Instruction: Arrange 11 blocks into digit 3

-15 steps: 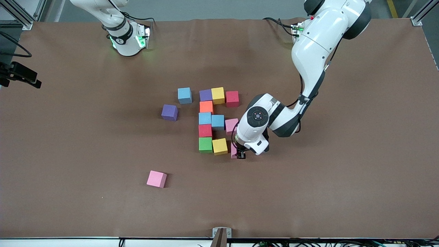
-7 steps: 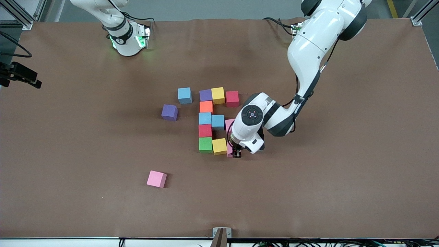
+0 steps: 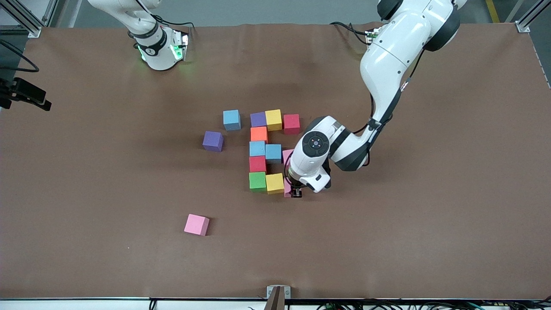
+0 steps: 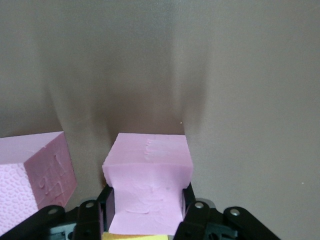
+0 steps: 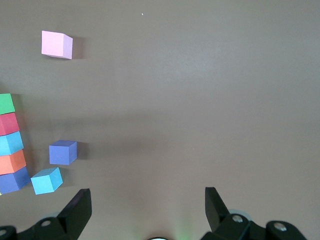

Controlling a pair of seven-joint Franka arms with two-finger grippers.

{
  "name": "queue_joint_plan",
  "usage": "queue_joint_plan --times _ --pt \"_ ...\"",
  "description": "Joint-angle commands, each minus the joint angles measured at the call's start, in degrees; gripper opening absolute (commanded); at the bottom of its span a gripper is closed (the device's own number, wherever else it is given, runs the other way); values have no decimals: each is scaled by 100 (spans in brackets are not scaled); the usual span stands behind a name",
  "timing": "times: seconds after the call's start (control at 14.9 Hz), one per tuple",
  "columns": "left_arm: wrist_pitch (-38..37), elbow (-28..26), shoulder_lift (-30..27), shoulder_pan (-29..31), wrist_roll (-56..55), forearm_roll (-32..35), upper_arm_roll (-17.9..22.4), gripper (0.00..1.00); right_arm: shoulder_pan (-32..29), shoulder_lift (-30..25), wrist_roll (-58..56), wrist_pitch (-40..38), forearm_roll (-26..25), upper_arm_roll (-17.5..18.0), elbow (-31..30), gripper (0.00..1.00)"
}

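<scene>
My left gripper (image 3: 296, 193) is shut on a pink block (image 4: 147, 175) and holds it low at the table, beside the yellow block (image 3: 275, 183) at the near end of the block figure (image 3: 258, 148). In the left wrist view the gripper (image 4: 147, 197) has a finger (image 4: 105, 200) against each side of the block. A second pink block (image 4: 35, 185) of the figure lies beside it. The figure has purple, yellow and red blocks farthest from the camera, then orange, two blue, pink, red, green and yellow. My right gripper (image 5: 147, 210) is open and empty, high over the table, and waits.
Three loose blocks lie toward the right arm's end: a blue one (image 3: 231, 119), a purple one (image 3: 213, 141) and a pink one (image 3: 196, 224) nearest the camera. The right arm's base (image 3: 159, 47) stands at the table's edge.
My left gripper has slid the pink block toward the right arm's end, up to the near yellow block. The right arm has not moved.
</scene>
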Motion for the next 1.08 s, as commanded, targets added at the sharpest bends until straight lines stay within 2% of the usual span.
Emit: queue_joint_plan --times 0.0,0.07,0.2,0.34,0.54,1.01 --pt "191 193 319 -101 -60 -7 20 66 -119 6 86 -53 86 75 67 100" --pt "191 193 292 -101 -42 19 37 100 -136 -3 251 -62 130 75 58 100" --pt "182 175 214 -75 -33 46 46 100 -110 -12 691 -124 227 83 40 100" --pt "147 158 91 -48 -33 63 46 100 -83 -21 622 -97 218 92 49 100" --pt "7 140 -146 13 -33 64 29 100 -110 -21 -474 -45 192 75 58 100" --pt "-932 -35 -866 179 185 72 -15 100 -84 -38 -468 -273 227 75 67 100"
